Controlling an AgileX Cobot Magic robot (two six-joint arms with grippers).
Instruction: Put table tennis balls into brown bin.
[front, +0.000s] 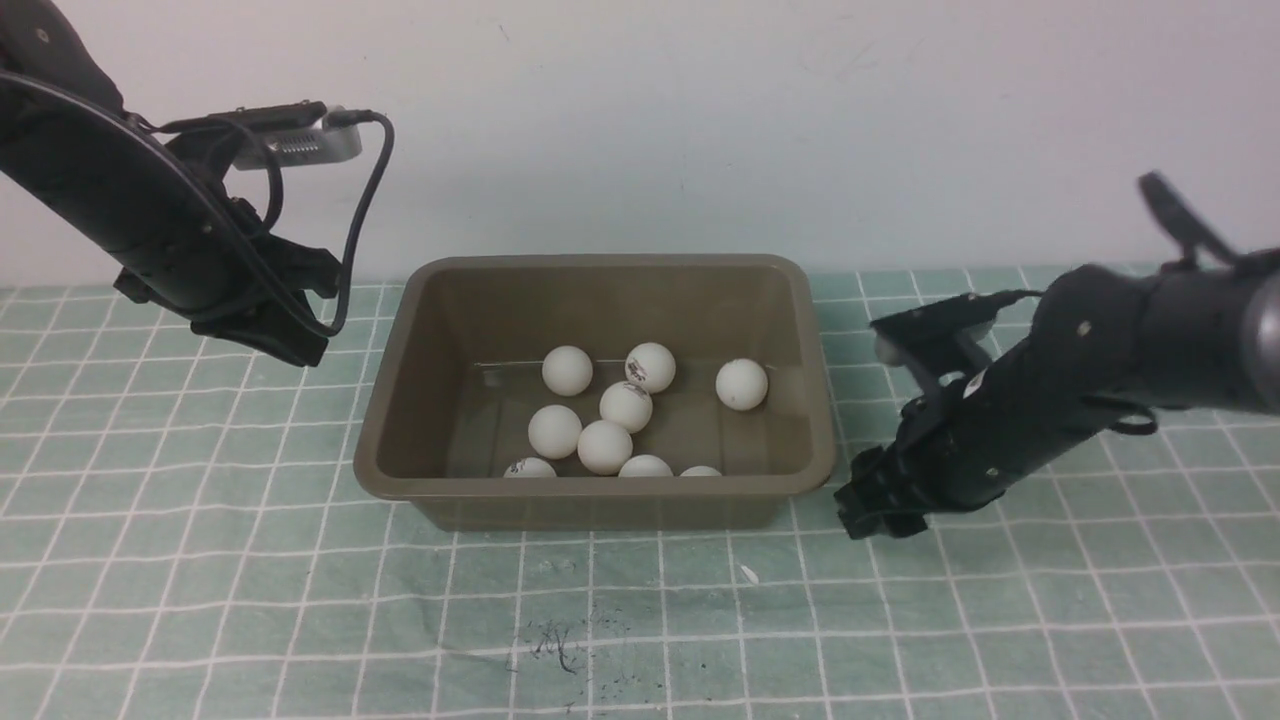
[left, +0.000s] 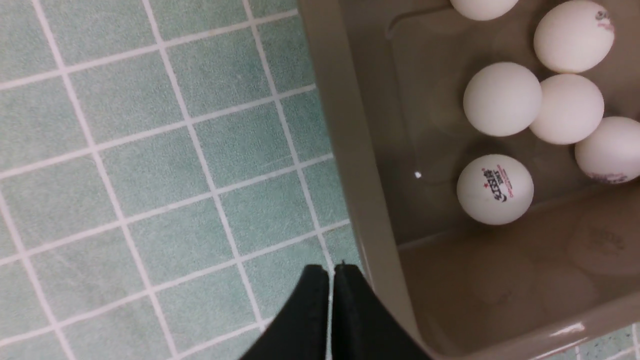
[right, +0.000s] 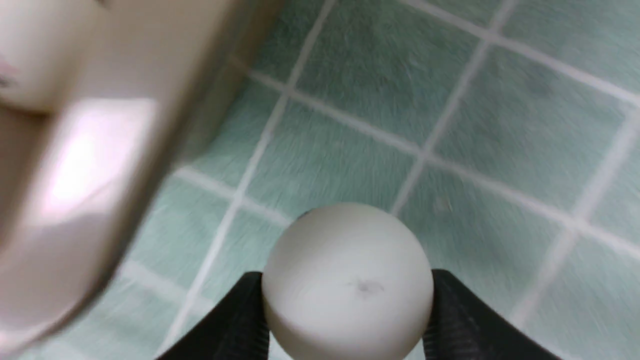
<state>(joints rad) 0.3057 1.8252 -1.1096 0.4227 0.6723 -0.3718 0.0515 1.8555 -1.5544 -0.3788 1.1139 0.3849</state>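
Note:
The brown bin stands mid-table with several white table tennis balls lying on its floor. One more table tennis ball is pinched between the two black fingers of my right gripper, just above the mat beside the bin's blurred rim. In the front view this right gripper sits low off the bin's near right corner and hides its ball. My left gripper hangs above the mat left of the bin, shut and empty; its fingers meet next to the bin's rim. A logo ball lies inside.
A green mat with a white grid covers the table. A small white scrap and dark scuff marks lie in front of the bin. A white wall closes the back.

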